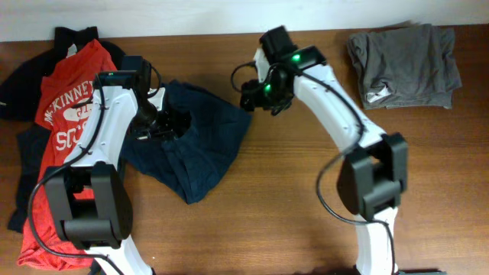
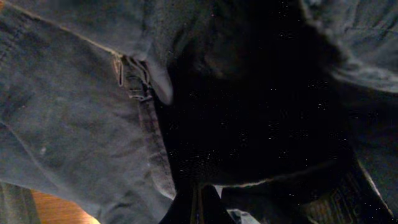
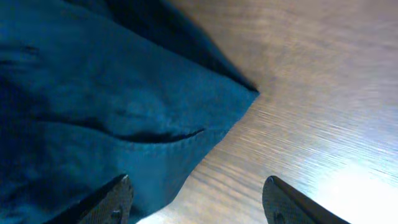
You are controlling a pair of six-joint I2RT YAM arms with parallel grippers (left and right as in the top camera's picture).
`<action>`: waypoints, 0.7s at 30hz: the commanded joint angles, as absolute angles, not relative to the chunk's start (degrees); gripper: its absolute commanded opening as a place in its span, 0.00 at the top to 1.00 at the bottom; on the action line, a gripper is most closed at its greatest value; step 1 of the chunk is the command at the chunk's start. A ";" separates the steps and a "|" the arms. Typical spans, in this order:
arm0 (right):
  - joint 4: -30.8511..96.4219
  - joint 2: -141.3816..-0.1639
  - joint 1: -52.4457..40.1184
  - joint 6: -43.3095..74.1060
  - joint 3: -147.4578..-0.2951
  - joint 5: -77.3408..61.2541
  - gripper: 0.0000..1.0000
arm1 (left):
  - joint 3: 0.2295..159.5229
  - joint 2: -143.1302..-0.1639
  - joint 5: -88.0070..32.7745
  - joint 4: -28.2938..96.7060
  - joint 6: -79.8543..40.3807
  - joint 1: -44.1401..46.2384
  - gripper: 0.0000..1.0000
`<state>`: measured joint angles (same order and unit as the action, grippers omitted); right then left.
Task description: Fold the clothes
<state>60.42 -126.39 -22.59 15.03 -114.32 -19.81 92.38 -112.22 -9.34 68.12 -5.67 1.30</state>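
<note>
Closest to the left jaws, the navy shorts (image 2: 68, 124) fill the left wrist view: folds of blue cloth, a belt loop (image 2: 127, 78) and a dark hollow between layers. The left jaws are closed tight at the shorts' upper edge (their fingertips show at the bottom edge of the view, but I cannot tell whether cloth is actually pinched). Just ahead of the right jaws lies a pointed corner (image 3: 245, 96) of the same shorts. These jaws stand wide, and between the fingertips (image 3: 115, 199) there is only the cloth's hem and bare worktop (image 3: 323, 93).

The shorts lie rumpled between the two pairs of jaws, neither spread flat nor folded. Beyond the left jaws, on the side away from the right ones, sprawls the red T-shirt (image 1: 69, 122) with white lettering, with black pieces (image 1: 23, 84) around it. Well beyond the right jaws lies a grey garment (image 1: 405, 65), folded into a rectangle.

By my reading the work is under way. The grey garment is folded, the shorts are the piece in hand, and the T-shirt and black pieces remain.

Only the overhead view shows the whole pile and both arms. Only the left wrist view shows the belt loop, and only the right wrist view shows that gap to be empty.
</note>
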 commanded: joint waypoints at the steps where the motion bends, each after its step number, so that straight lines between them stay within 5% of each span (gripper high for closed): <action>1: 60.03 -129.36 -23.29 15.44 -114.65 -22.65 0.28 | 92.36 -111.50 -8.75 68.16 -6.44 0.95 0.99; 15: 54.37 -136.11 -26.70 15.73 -114.65 -29.56 0.28 | 92.36 -108.84 -9.85 69.47 -6.37 1.06 0.99; 21: 53.69 -138.34 -27.55 16.62 -114.65 -29.30 0.89 | 92.36 -106.13 -9.82 69.43 -6.17 1.06 0.99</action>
<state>53.69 -135.81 -27.09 15.99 -114.32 -28.62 92.38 -110.06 -9.41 69.21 -5.65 1.30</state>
